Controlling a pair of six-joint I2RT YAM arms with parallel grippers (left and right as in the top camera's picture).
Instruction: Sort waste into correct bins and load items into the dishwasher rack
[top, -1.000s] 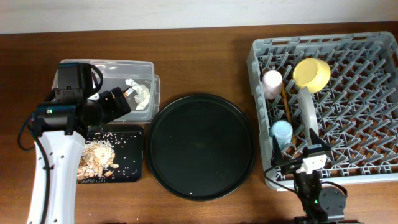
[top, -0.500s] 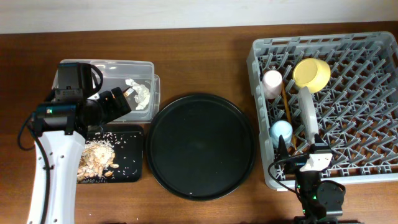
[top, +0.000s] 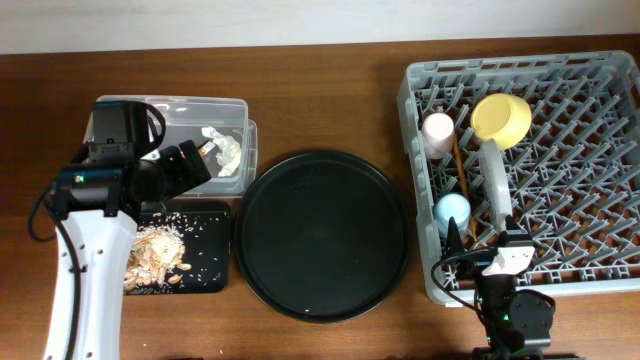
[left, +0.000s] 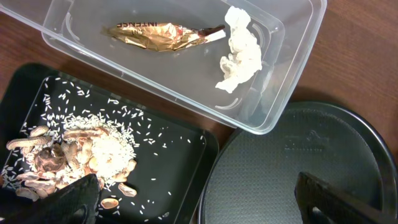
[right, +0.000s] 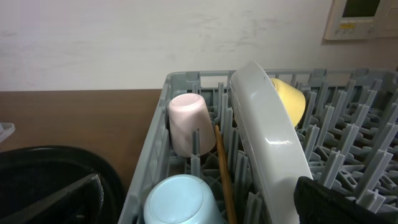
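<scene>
Dark brown wooden bench (top: 320, 100), pale wall (top: 300, 20) along the far edge; the right wrist view shows a white wall panel (right: 360, 15) at top right. Far left: clear tub (top: 170, 102) holding the gold-brown wrapper (left: 155, 34) and the crumpled white tissue (left: 239, 53), apart from each other, wrapper left, tissue right. Just near of the tub, touching or almost: shallow black tray (left: 180, 168) with tan food scraps (left: 81, 155) piled at its left end and loose rice-like grains scattered over the rest. Centre: large round black tray (top: 320, 235), just beside both bins. Right: grey dishwasher rack (top: 520, 62). All items sit in its left part: pink cup (top: 437, 130) far, light-blue cup (top: 453, 210) near, both seem mouth-down; chopsticks (top: 461, 165) lie between the cups and the plate (top: 495, 180), which stands on edge in the pegs; yellow bowl (top: 500, 117) is tipped on its side at the plate's far end. Left fingers (left: 56, 199) are spread wide and grasp nothing, above the seam of tub and black tray. Right fingers (right: 336, 199) are also released and spread, grasping nothing, at the rack's near-left corner, just near of the blue cup.
</scene>
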